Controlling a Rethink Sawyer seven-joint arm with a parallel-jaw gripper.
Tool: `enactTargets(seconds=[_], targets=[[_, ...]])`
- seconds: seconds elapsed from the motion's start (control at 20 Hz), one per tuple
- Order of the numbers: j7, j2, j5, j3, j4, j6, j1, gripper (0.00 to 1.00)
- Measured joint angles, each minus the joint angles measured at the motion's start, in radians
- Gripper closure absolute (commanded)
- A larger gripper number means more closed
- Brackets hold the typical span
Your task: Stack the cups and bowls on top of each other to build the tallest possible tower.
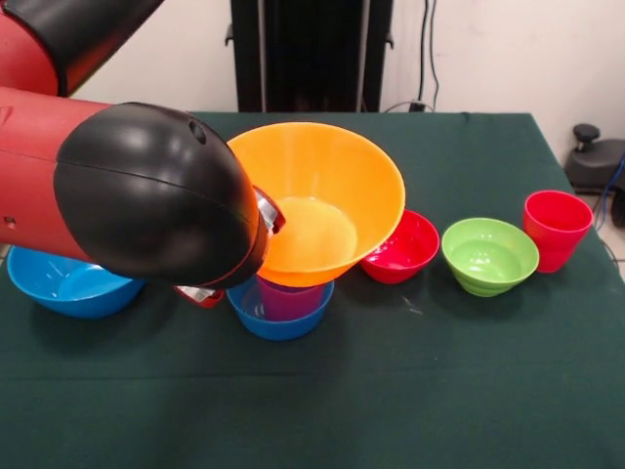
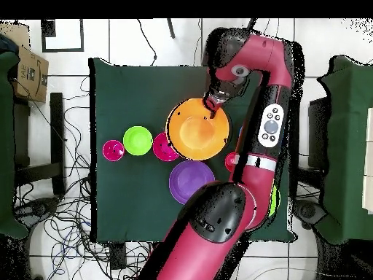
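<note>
My gripper (image 1: 270, 215) is shut on the left rim of the large orange bowl (image 1: 322, 200) and holds it tilted in the air. Right under it a purple cup (image 1: 289, 299) stands in a small blue bowl (image 1: 279, 322). In the overhead view the gripper (image 2: 215, 103) pinches the orange bowl's (image 2: 197, 131) far rim. To the right stand a red-pink bowl (image 1: 402, 249), a lime green bowl (image 1: 488, 256) and a red cup (image 1: 557, 227). A large blue bowl (image 1: 66, 285) sits at the left. A purple bowl (image 2: 191, 181) shows only in the overhead view.
My arm's black wrist (image 1: 156, 195) fills the left of the front view and hides part of the table. A small red thing (image 1: 201, 295) peeks out beneath it. A lime green edge (image 2: 274, 201) shows behind the arm in the overhead view.
</note>
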Motion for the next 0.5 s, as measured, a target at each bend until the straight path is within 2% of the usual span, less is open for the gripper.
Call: enactTargets(seconds=[0.2,0.5], targets=[[0.000,0.000,-0.031,0.034,0.000,0.001,-0.010,1.00],[0.000,0.000,-0.033,0.044,0.003,0.001,-0.033,1.00]])
